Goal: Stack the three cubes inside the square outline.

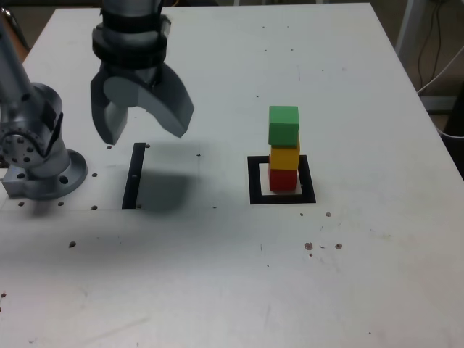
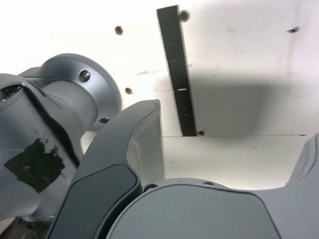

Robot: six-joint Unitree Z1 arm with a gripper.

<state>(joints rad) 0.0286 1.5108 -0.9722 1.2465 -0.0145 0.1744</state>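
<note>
A tower of three cubes stands inside the square outline [image 1: 252,181] at the exterior view's right: the red cube [image 1: 283,179] at the bottom, the yellow cube [image 1: 285,155] on it, the green cube [image 1: 283,125] on top, turned slightly. My gripper [image 1: 146,133] hangs above the table well to the exterior view's left of the tower, open, nothing between its fingers. In the wrist view the open gripper [image 2: 234,132] frames bare table; the cubes and the outline are out of that view.
A narrow black strip [image 1: 133,175] lies on the white table [image 1: 362,275] below the gripper, also seen as the strip [image 2: 177,74] in the wrist view. The arm's grey base [image 1: 40,156] stands at the exterior view's left edge. Small screw holes dot the table.
</note>
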